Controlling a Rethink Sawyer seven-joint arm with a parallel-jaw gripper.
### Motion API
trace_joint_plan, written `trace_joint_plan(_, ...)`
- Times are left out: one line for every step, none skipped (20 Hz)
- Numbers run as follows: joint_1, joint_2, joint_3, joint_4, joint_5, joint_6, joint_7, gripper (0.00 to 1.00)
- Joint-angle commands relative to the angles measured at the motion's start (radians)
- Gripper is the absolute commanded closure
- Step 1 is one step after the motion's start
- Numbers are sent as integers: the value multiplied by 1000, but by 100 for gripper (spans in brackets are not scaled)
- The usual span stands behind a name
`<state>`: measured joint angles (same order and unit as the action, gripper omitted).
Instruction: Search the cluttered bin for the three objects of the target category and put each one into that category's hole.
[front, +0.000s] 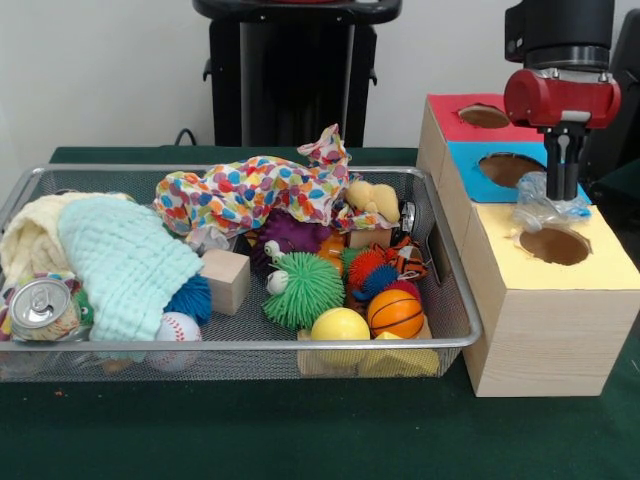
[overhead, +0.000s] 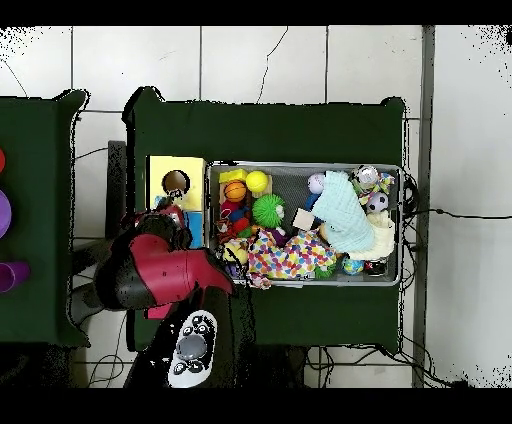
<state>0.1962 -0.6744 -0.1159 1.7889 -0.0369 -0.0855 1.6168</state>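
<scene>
One claw (front: 565, 190) I'm running, pinched on crinkly clear plastic wrap (front: 545, 205), hanging just behind yellow hole (front: 555, 245), cluttered mesh bin (front: 455, 300) beside box (front: 545, 330).

The wire bin (front: 440, 345) is packed pretty much wall to wall, with cloths (front: 130, 262) heaped over the toys on one side. The yellow hole (front: 555, 246) looks open, though a crumpled clear plastic piece (front: 545, 205) sits right at its edge under the gripper (front: 565, 190).
</scene>
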Motion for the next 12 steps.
trace_joint_plan(-46, 67, -1, 90, -59, 6, 139, 100)
trace_joint_plan(-46, 65, -3, 97, -62, 1, 141, 100)
trace_joint_plan(-51, 61, 1, 104, -70, -2, 139, 100)
trace_joint_plan(-53, 57, 1, 112, -77, -6, 137, 100)
trace_joint_plan(-58, 49, 4, 120, -82, -3, 136, 100)
trace_joint_plan(-63, 42, 7, 129, -87, 0, 136, 100)
trace_joint_plan(-66, 35, 8, 138, -89, -1, 138, 100)
trace_joint_plan(-69, 28, 9, 146, -93, 1, 139, 100)
trace_joint_plan(-72, 22, 11, 153, -96, 3, 139, 100)
trace_joint_plan(-74, 16, 12, 155, -98, 11, 136, 100)
trace_joint_plan(-76, 8, 13, 163, -100, 18, 137, 100)
trace_joint_plan(-79, 2, 14, 169, -103, 19, 139, 100)
